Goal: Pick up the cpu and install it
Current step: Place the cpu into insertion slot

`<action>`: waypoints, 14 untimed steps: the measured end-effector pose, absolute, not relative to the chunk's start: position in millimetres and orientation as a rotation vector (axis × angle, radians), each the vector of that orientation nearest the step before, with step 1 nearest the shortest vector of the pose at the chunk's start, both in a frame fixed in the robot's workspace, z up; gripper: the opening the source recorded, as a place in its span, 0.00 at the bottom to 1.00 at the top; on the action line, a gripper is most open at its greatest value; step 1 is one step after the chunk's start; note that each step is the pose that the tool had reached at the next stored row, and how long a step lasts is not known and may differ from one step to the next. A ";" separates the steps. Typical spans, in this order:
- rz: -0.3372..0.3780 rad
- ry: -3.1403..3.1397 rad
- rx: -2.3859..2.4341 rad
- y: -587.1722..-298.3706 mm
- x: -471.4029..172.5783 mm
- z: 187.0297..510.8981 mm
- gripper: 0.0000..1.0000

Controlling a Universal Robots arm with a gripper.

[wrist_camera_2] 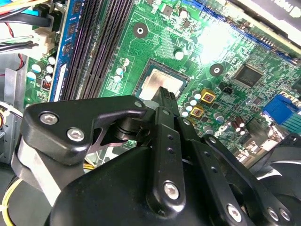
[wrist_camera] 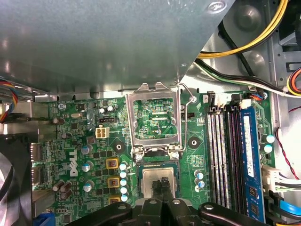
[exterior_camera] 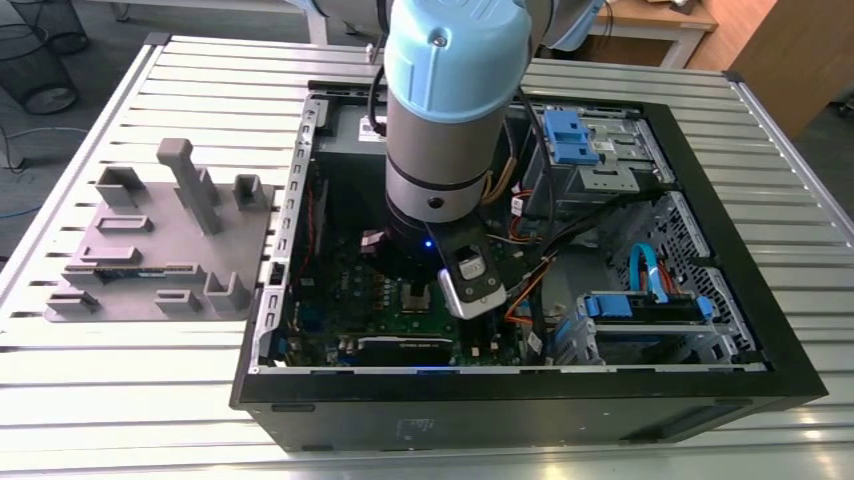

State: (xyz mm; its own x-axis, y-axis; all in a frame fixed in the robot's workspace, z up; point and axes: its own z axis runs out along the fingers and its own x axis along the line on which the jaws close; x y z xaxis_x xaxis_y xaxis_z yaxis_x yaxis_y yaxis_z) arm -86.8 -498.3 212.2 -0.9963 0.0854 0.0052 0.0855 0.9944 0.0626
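Cpu (wrist_camera: pixel 150 176) flat in its socket (wrist_camera: pixel 160 165) on the green board (wrist_camera: pixel 193 160), clamp frame (wrist_camera: pixel 131 117) hinged back for access; gripper (wrist_camera: pixel 162 183) pinched narrow, tips on cpu's top, clasping nothing, likely pressing it home.

The claw (wrist_camera: pixel 161 184), tips together, is hanging over the cpu (wrist_camera: pixel 149 178) lying in its socket (wrist_camera: pixel 159 165) beside the flipped-open silver frame (wrist_camera: pixel 130 117).
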 end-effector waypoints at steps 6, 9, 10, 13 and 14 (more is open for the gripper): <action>-0.098 -3.135 -0.134 -495.1 -86.8 212.2 0.11; -0.099 -3.135 -0.134 -494.1 -86.8 212.2 0.11; -0.099 -3.135 -0.134 -494.1 -86.8 212.2 0.11; -0.099 -3.135 -0.134 -494.0 -86.8 212.5 0.11; -0.099 -3.135 -0.134 -494.0 -86.8 212.6 0.11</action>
State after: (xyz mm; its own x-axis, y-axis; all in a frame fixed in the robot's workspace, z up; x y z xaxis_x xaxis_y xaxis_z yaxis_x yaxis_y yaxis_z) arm -86.8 -494.0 212.6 -0.9963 0.0854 0.0052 0.0855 0.9943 0.0630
